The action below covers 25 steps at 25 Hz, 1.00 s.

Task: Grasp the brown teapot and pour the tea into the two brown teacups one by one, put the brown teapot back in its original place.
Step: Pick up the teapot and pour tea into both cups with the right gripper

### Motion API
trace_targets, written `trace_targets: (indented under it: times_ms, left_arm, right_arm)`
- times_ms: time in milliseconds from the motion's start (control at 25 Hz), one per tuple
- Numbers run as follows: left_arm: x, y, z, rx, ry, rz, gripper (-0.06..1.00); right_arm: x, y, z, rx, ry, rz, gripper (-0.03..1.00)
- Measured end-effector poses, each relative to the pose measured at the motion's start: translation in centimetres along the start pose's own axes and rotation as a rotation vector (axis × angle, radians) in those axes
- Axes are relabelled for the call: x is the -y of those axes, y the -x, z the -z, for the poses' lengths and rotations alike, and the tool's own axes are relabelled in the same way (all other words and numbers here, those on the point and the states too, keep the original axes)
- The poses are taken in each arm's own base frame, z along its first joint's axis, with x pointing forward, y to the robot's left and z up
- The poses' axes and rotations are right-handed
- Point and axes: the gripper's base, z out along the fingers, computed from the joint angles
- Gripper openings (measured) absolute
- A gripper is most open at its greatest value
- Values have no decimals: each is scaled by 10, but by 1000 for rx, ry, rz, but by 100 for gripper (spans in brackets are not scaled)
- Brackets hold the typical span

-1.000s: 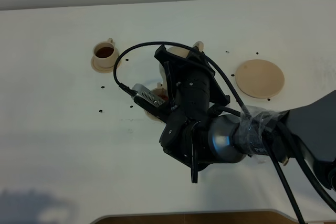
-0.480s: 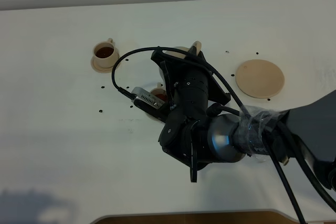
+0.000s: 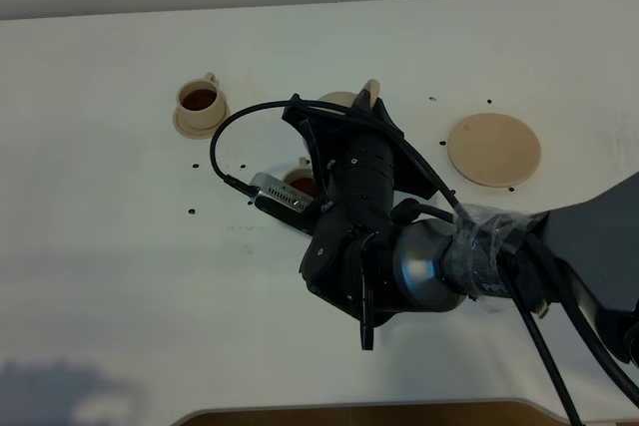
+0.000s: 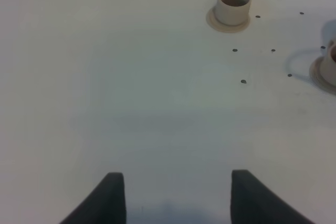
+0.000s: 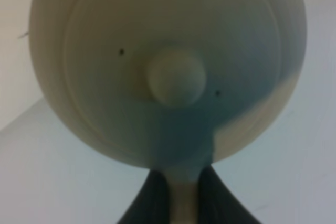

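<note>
Teapot (image 5: 168, 66) beige-tan clay, round w/ knobbed lid, handle pinched in closed right claw (image 5: 178, 195), left claw (image 4: 173, 195) open, empty.

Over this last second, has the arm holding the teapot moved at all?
Yes, slightly. In the high view the right arm with the brown teapot has drifted left, away from the bare round saucer.

One teapot (image 5: 168, 66), two teacups, one (image 3: 200, 100) at the far left and one (image 3: 303, 183) half hidden under the arm, each on a small saucer, and one wider bare saucer (image 3: 493, 149)
</note>
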Motion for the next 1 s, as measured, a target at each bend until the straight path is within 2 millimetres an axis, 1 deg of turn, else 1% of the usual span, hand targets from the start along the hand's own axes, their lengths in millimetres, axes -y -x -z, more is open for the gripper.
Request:
trace_targets:
  times_ms: [400, 760, 1000]
  left_arm:
    - [0, 0, 0, 0, 0, 1, 49]
    - [0, 0, 0, 0, 0, 1, 49]
    - [0, 0, 0, 0, 0, 0, 49]
  right_arm:
    - [0, 0, 0, 1, 0, -15, 11]
    - [-1, 0, 0, 0, 11, -195, 11]
    - [-9, 1, 1, -1, 104, -270, 11]
